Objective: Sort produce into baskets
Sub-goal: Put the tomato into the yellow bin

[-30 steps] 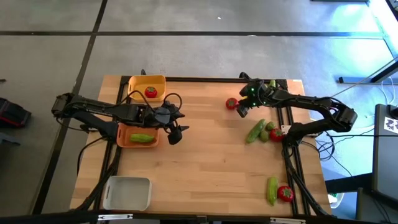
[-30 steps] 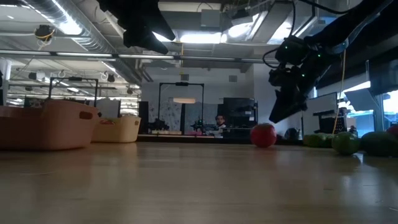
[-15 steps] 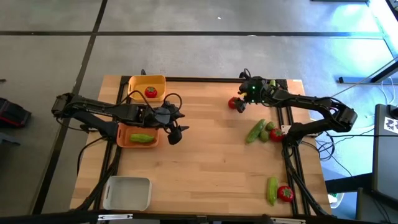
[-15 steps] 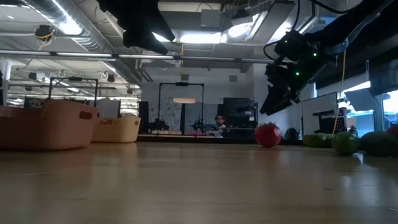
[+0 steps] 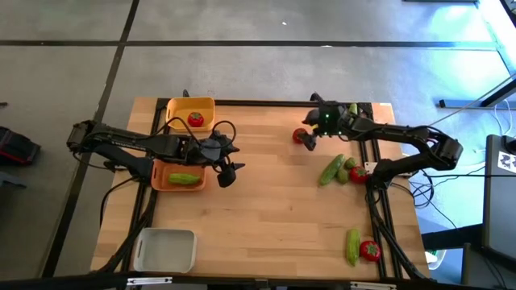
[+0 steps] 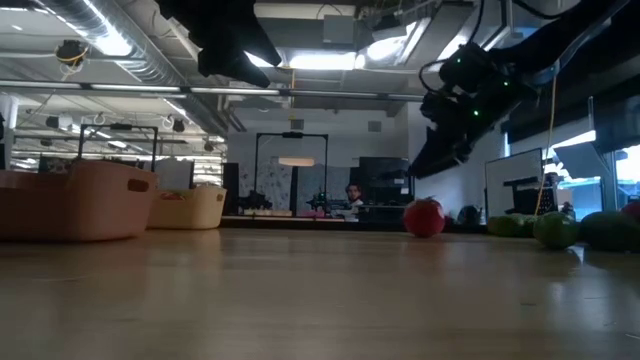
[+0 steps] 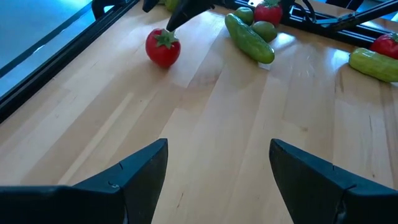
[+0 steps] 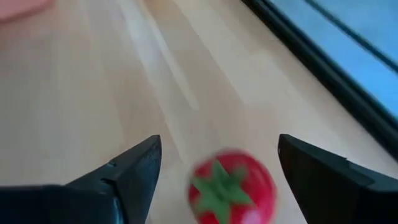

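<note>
Your right gripper (image 8: pixel 214 180), fingers spread w/ nothing held, has the tomato (image 8: pixel 231 185) dead ahead between them on bare table (image 5: pixel 266 193). Left gripper (image 7: pixel 217 180), also spread and empty, waits by orange basket (image 5: pixel 161 182), farther off.

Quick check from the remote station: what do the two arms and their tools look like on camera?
Both arms are dark, jointed and slim, with black cables looping along them. The left tool and right tool each end in two dark, wedge-shaped fingers. A small green light glows on the right arm's wrist.
</note>
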Controlling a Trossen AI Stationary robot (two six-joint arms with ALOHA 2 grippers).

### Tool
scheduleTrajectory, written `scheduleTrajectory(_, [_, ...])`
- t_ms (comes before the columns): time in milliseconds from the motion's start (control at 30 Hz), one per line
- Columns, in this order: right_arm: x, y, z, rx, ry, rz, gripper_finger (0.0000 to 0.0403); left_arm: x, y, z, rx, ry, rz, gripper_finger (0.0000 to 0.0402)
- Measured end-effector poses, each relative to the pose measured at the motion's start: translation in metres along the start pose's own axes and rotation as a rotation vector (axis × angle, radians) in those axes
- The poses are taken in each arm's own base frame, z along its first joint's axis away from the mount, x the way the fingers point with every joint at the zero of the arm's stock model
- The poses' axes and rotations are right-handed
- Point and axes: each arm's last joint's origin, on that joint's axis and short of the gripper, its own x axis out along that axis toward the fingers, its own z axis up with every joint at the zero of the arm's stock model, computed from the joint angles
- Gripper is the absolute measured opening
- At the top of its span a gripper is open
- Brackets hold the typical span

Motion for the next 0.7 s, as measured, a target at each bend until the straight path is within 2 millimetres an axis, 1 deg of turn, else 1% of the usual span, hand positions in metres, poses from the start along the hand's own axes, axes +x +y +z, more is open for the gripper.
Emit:
scheduleTrajectory(100, [0.003,0.008,0.003,-0.049,-0.114,0.017,0.0308,0.0,0.0,0.0,0.0,0.0,0.0,0.0276])
scheduleTrajectory(233, [0.004,0.013,-0.006,-0.073,-0.27,0.019,0.0308,0.0,0.0,0.0,-0.001,0.0,0.0,0.0276])
scheduleTrajectory(300, [0.004,0.012,-0.011,-0.066,-0.303,-0.006,0.0308,0.0,0.0,0.0,-0.001,0.0,0.0,0.0276])
scheduleTrajectory(467, [0.006,0.01,-0.027,-0.064,-0.218,-0.098,0.0308,0.0,0.0,0.0,-0.002,0.0,0.0,0.0276])
scheduleTrajectory(700, [0.008,0.009,-0.04,-0.085,-0.073,-0.136,0.0308,0.0,0.0,0.0,-0.006,-0.001,0.001,0.0276])
